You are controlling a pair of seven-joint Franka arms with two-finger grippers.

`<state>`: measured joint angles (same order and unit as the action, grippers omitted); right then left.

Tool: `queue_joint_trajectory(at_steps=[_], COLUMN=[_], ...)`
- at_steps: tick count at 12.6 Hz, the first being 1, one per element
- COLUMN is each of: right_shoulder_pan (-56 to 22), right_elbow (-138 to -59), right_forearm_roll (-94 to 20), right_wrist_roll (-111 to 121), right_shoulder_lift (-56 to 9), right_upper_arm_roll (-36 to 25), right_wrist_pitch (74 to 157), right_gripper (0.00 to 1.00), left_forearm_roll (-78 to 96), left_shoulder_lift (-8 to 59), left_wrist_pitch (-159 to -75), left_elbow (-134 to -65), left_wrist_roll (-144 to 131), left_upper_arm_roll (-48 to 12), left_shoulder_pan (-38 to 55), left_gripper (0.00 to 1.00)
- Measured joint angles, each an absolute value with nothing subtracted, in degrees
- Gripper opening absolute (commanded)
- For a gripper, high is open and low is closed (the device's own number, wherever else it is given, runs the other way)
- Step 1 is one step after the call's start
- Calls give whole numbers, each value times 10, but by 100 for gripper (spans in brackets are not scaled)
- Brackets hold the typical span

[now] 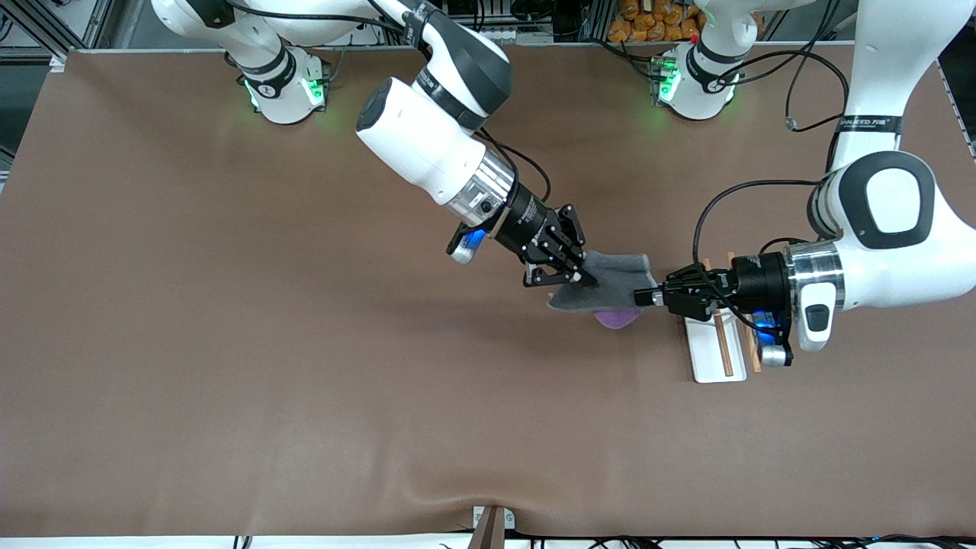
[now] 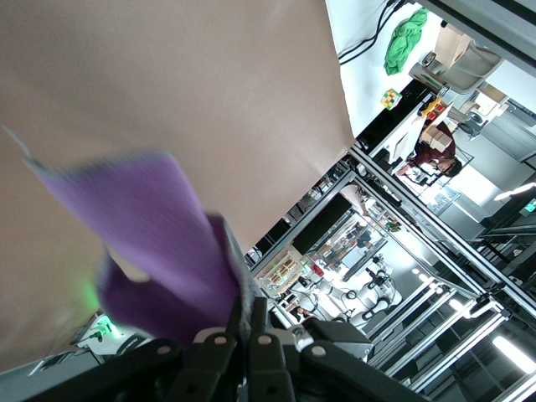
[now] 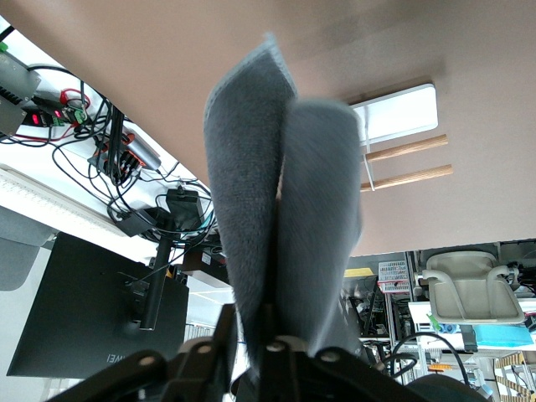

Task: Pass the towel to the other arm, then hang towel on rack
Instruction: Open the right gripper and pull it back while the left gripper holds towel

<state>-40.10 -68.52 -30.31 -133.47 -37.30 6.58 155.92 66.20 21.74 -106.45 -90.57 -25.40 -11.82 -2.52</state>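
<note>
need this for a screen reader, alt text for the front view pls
Two robot arms hold a grey and purple towel between them above a brown table, the right gripper at one end and the left gripper shut on the other. Under the left gripper sits a white rack with two wooden rods.

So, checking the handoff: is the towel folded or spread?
Folded. The towel hangs doubled in two layers between both grippers, over the table.

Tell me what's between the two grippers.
Only the towel, stretched from the right gripper to the left gripper, both pinching it above the table; seen in the front view.
</note>
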Motion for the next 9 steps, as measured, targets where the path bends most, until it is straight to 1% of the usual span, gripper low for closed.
queue_joint_trajectory(at_steps=[5,9], right_shoulder_pan=[-401,-394], right_elbow=[-690,-691], right_forearm_roll=[-300,-277], right_wrist_roll=[-1335,-1337], right_shoulder_lift=[-379,-380], right_upper_arm_roll=[63,57], right_wrist_pitch=[1555,1514], right_gripper=[100,100], left_forearm_roll=[596,526], left_shoulder_lift=[205,203], left_wrist_pitch=[-1042,-1015], left_elbow=[-879,-859], left_wrist_roll=[-281,-282], left_upper_arm_roll=[-118,-117], left_shoulder_pan=[-37,-46], left_gripper=[0,0])
